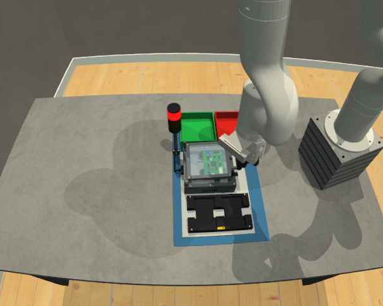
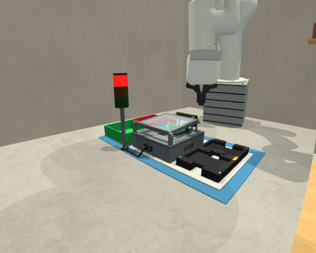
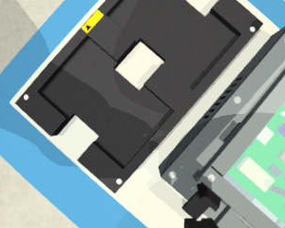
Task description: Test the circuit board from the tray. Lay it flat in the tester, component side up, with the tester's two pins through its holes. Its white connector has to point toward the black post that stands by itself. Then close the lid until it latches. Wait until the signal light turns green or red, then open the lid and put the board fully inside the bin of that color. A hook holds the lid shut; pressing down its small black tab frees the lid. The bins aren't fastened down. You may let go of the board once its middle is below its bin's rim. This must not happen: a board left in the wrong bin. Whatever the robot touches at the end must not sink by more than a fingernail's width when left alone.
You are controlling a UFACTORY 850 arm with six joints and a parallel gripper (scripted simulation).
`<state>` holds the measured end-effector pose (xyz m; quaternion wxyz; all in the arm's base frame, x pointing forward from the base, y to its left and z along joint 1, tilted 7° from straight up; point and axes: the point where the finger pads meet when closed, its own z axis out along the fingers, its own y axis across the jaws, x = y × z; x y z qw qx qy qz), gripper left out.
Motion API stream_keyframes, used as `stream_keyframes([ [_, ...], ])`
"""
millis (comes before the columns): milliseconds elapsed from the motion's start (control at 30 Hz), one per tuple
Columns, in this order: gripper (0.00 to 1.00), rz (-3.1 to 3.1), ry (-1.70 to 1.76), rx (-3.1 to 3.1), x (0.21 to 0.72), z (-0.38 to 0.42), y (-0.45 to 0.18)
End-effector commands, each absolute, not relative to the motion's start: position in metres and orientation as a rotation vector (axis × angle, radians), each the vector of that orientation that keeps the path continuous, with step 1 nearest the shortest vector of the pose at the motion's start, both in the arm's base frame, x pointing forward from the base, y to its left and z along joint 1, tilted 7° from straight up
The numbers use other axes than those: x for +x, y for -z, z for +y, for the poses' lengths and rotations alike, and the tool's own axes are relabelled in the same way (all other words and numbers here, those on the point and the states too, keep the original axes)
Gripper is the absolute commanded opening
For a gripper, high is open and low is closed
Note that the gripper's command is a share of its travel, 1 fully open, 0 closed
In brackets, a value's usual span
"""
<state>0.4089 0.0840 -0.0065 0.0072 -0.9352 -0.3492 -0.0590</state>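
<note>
The green circuit board (image 1: 213, 161) lies in the tester (image 1: 209, 167) under the clear lid (image 2: 169, 121), which is down and level. The signal light (image 1: 173, 115) on its pole glows red at the top, as the exterior view (image 2: 120, 80) also shows. My gripper (image 2: 201, 101) (image 1: 242, 163) is shut and empty. It hangs above the tester's right side, well clear of the lid. In the wrist view I see the board (image 3: 271, 159) under the lid and a small black part (image 3: 201, 201) at the tester's corner.
The green bin (image 1: 197, 126) and the red bin (image 1: 226, 121) stand side by side behind the tester. The empty black tray (image 1: 219, 212) lies in front of it on the blue mat. The robot's dark base block (image 1: 338, 154) stands to the right.
</note>
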Motion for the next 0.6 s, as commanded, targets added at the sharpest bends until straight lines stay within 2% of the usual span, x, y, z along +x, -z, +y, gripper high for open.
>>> stream_keyframes([
  [0, 0.0, -1.343, 0.196, -2.86, 0.4094, 0.0841, 0.0061],
  [567, 0.0, -2.02, 0.182, -2.469, 0.4094, 0.0841, 0.0061],
])
